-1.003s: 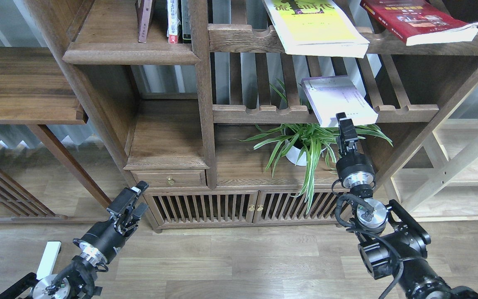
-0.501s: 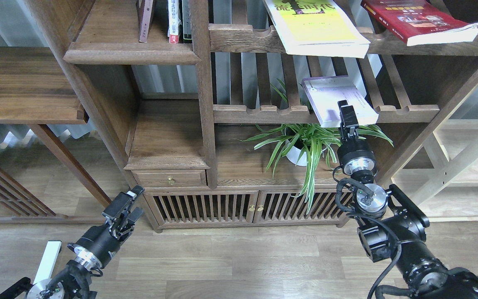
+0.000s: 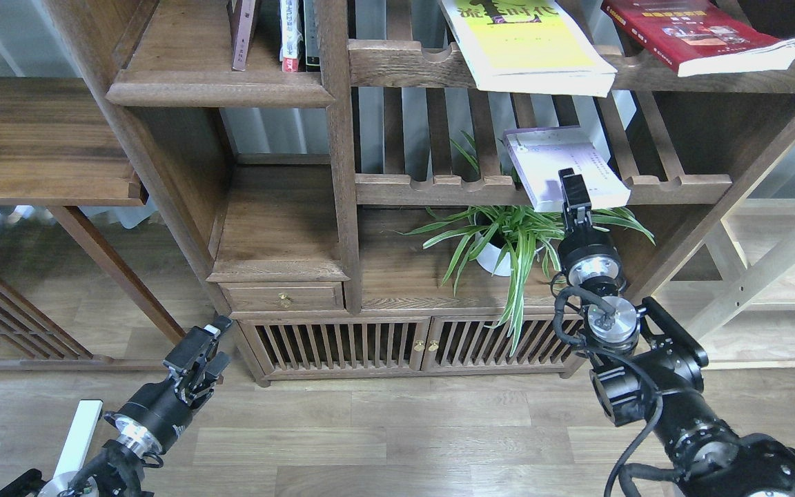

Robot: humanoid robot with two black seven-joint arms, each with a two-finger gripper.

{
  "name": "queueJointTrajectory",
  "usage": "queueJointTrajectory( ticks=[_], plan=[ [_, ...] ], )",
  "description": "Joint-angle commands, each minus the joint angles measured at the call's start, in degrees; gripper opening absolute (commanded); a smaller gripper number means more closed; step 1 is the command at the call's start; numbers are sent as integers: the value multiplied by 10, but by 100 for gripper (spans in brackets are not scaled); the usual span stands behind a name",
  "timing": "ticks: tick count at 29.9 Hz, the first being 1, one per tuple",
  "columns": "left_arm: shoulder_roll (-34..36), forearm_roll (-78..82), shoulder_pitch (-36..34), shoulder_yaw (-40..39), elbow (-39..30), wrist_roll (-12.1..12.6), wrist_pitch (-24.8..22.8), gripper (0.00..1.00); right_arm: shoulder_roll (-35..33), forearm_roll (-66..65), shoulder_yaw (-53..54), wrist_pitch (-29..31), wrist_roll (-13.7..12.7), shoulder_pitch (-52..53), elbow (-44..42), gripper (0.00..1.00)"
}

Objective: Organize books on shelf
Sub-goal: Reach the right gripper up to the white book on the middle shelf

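The pale lavender-white book (image 3: 555,160) lies on the lower slatted rack (image 3: 439,188), its front edge sticking out over the rail. The yellow-green book (image 3: 522,41) and the dark red book (image 3: 694,31) lie flat on the upper slatted rack (image 3: 397,63), both overhanging. The solid shelf (image 3: 218,93) is at the upper left. My right gripper (image 3: 574,188) points up at the lavender book's front edge and overlaps it; its fingers are dark and cannot be told apart. My left gripper (image 3: 205,343) is low at the left, open and empty, far from the books.
Several upright books (image 3: 290,34) stand on the solid shelf. A spider plant in a white pot (image 3: 501,241) sits just under the lavender book, next to my right arm. A small drawer (image 3: 283,298) and slatted cabinet doors (image 3: 342,344) lie below. A white object (image 3: 80,428) is at the lower left.
My right gripper has moved a little, still overlapping the lavender book's front edge. My left arm has sunk down and to the left.
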Motion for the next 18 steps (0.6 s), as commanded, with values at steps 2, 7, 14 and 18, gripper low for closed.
queueJointTrajectory(
  ticks=[2, 7, 14, 18],
  plan=[
    [2, 0, 0, 0, 0, 0, 0, 99, -1, 0, 0, -3, 1, 0, 0, 77],
    [3, 0, 0, -1, 0, 0, 0, 99, 1, 0, 0, 3, 9, -4, 1, 48],
    [5, 0, 0, -1, 0, 0, 0, 99, 1, -1, -7, 7, 16, -5, 2, 15],
    [9, 0, 0, -1, 0, 0, 0, 99, 0, -1, -10, 8, 15, -5, 2, 9]
  ],
)
